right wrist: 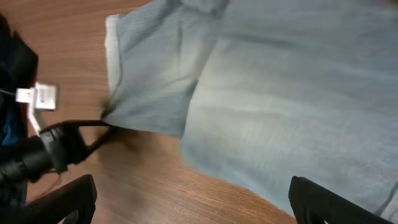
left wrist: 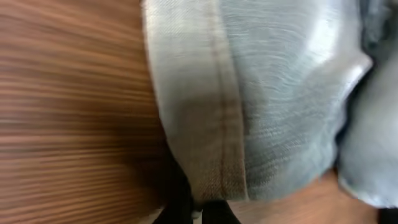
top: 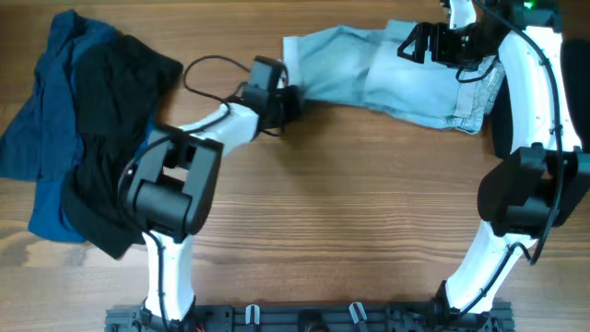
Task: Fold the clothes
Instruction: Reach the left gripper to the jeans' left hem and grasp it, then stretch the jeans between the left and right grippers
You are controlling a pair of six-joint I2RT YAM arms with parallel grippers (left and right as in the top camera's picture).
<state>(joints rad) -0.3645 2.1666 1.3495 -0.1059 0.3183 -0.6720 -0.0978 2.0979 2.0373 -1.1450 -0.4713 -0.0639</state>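
Pale-blue denim shorts [top: 387, 78] lie spread across the back of the table, waistband at the right. My left gripper [top: 288, 100] is shut on the cuffed hem of the shorts' left leg [left wrist: 211, 124]; its fingertips [left wrist: 198, 211] pinch the hem's edge. My right gripper [top: 426, 44] hovers over the shorts' right part with its fingers wide open and empty [right wrist: 193, 202]; the denim [right wrist: 280, 93] fills about half of its view. A black garment [top: 115, 129] lies on a royal-blue one [top: 51, 111] in a heap at the left.
The wooden table [top: 350, 203] stretches in front of the shorts. The left arm's cable [top: 207, 69] loops beside the heap. A dark object [top: 502, 129] lies at the right edge behind the right arm.
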